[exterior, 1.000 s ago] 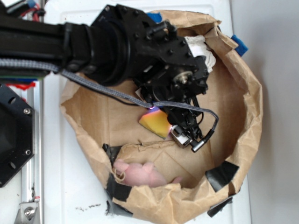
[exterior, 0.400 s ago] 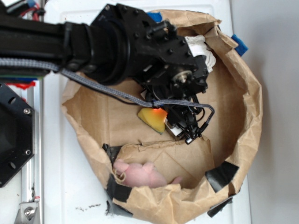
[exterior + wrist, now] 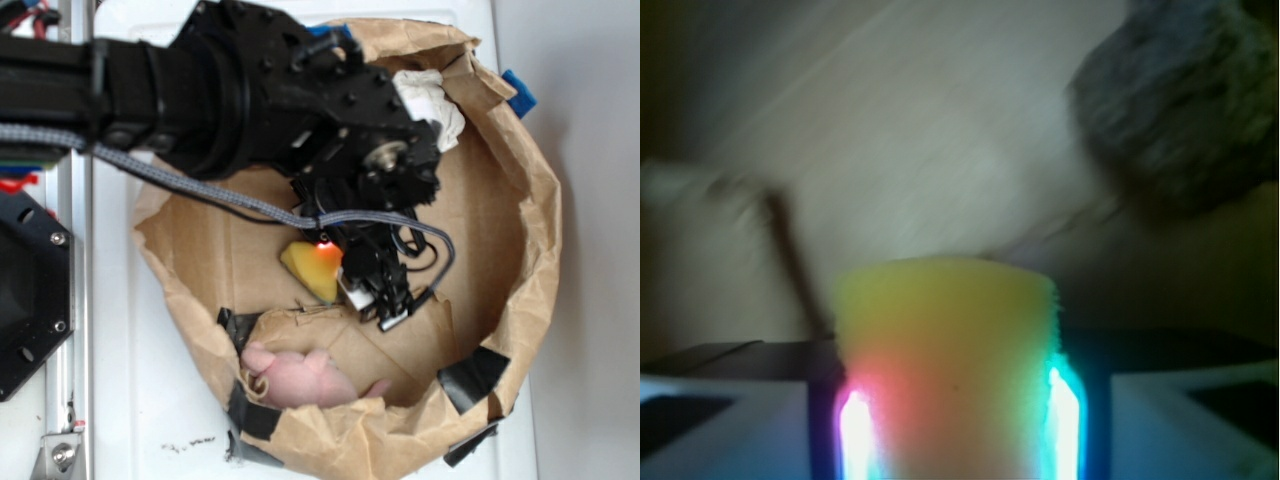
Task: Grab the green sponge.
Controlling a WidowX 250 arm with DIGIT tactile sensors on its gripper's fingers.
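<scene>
Change: your gripper and the green sponge have shifted left in the exterior view since a second ago.
Grip: jaws pinch the sponge between them.
Surroundings: paper bag wall rings everything; pink soft toy lies near, below.
Obstruction: arm hides the sponge's right part.

matte black arm studded with screws, a braided grey cable trailing along it.
</scene>
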